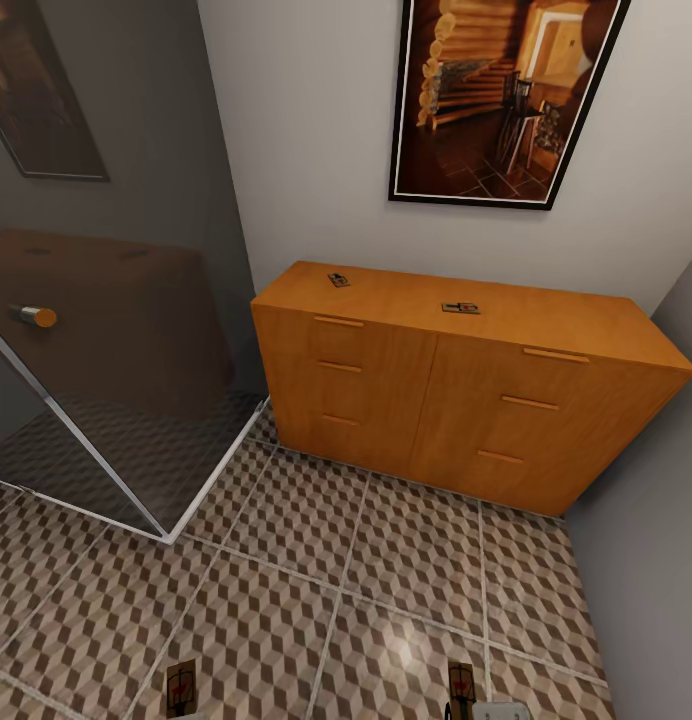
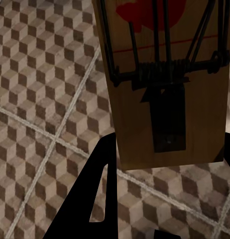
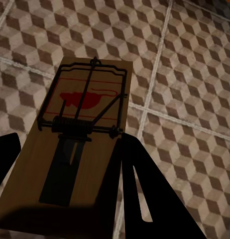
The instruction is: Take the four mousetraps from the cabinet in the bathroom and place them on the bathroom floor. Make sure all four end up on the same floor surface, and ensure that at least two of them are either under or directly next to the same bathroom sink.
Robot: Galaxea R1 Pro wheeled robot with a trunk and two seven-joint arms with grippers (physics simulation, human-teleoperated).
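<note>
- Two mousetraps remain on the cabinet point(image 1: 456, 390) top: the left trap point(image 1: 338, 279) near the left end, the right trap point(image 1: 461, 307) toward the middle, well apart from each other.
- Two more are carried. The left-hand trap point(image 2: 167, 74) sits between the left gripper's point(image 2: 165, 199) dark fingers point(image 2: 90, 199); the right-hand trap point(image 3: 75, 149) sits in the right gripper point(image 3: 60, 199), one finger point(image 3: 150, 199) along its edge. Both show at the near edge of the head view, above the cube-patterned bathroom floor point(image 1: 386, 580).
- Fingers: each pair looks pinched on its board's edges, parted only to the board's width. Contact on the far sides is partly hidden.
- Step in hand, as judged: take the carried pair to the sink and set them down.
- Doing it well: keep boards level, lower until flat on tile, release only then, and place both beside or under the same sink.
- Sink not seen here.
</note>
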